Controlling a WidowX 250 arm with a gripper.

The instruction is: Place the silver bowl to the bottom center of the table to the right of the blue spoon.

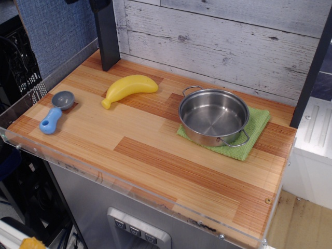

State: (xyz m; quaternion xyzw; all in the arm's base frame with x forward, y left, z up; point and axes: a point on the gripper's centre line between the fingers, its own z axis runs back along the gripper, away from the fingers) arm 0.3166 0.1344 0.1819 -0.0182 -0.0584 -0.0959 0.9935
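Note:
The silver bowl (pixel 213 116) stands upright on a green cloth (pixel 252 133) at the right side of the wooden table (pixel 155 155). It is empty, with two thin wire loop handles. The blue spoon (pixel 56 111) lies at the left edge of the table, its grey-blue bowl pointing to the back. The gripper is not in view; only a dark upright post (pixel 106 33) shows at the back left.
A yellow banana (pixel 128 88) lies between the spoon and the bowl, toward the back. A clear acrylic rim (pixel 129 187) runs along the table's front edge. A whitewashed plank wall (pixel 223 41) stands behind the table.

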